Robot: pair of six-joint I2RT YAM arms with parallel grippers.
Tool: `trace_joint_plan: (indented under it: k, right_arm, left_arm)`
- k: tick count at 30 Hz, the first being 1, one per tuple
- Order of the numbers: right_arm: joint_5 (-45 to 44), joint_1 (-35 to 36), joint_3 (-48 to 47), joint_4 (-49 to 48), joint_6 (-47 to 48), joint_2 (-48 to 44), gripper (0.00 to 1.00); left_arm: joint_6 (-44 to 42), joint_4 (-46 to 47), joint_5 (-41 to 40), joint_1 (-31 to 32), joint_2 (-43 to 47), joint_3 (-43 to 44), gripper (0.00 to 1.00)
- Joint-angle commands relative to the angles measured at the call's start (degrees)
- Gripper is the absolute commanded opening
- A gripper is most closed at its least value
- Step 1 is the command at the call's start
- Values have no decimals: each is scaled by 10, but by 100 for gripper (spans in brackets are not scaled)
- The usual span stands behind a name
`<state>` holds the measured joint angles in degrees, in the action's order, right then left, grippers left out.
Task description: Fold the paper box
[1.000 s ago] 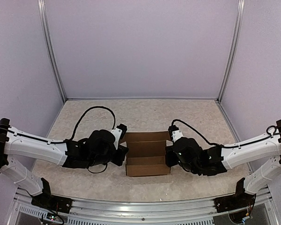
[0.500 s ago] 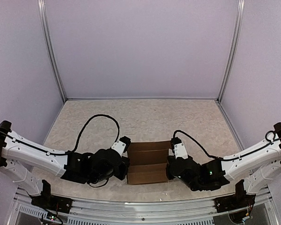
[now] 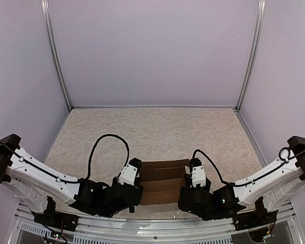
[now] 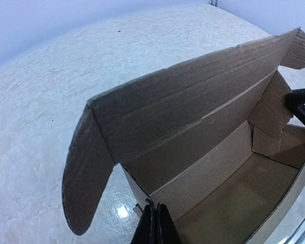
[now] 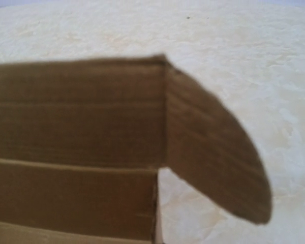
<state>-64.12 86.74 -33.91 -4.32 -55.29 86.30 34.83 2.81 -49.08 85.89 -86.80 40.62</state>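
Left tool pinches the paper box by its left wall; right tool cannot be told. Box sits open near the table edge: probably light, easily creased; hold the walls.

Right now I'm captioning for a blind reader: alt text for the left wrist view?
An open brown paper box stands on a speckled table, its lid flap raised with rounded tabs at both ends. The left gripper, at bottom, is closed on its near wall.
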Motion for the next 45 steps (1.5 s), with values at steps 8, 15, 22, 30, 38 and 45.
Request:
trace_joint_plan:
  k: [8,15,22,30,38,45]
  right_arm:
    - [-50,7,50,-111,32,77,0]
    - [-94,3,75,-358,151,179,0]
    - [-36,-43,95,-694,353,300,0]
    - [1,-77,79,-786,421,362,0]
    - [23,-77,88,-709,371,320,7]
    - [59,-72,99,-601,313,251,44]
  left_arm:
    - [42,73,-130,13,-71,-5,0]
    - [76,74,-180,8,-104,5,0]
    - [-27,278,-171,-27,-145,-44,0]
    - [-96,451,-137,-59,-237,-65,0]
    - [-84,441,-147,-56,-255,-60,0]
    - [-80,419,-176,-50,-264,-47,0]
